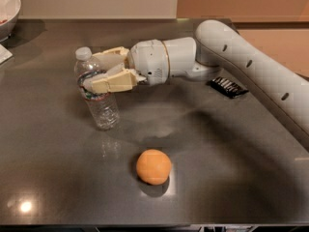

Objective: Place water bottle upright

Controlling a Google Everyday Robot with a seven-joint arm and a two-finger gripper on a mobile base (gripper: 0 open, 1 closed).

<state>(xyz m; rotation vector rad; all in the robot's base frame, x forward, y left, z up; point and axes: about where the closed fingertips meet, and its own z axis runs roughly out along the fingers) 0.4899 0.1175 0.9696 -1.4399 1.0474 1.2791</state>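
The water bottle [101,108] is clear ribbed plastic with a white cap and a label band. It stands almost upright, leaning slightly left, with its base on the dark table [227,158]. My gripper [96,74] reaches in from the right and is shut on the bottle's upper half, one cream finger [113,81] in front and one behind. The white arm [241,57] runs off to the right edge.
An orange ball [153,166] lies on the table in front of the bottle. A small black packet [228,87] lies under the arm at right. A white bowl [7,11] sits at the far left corner.
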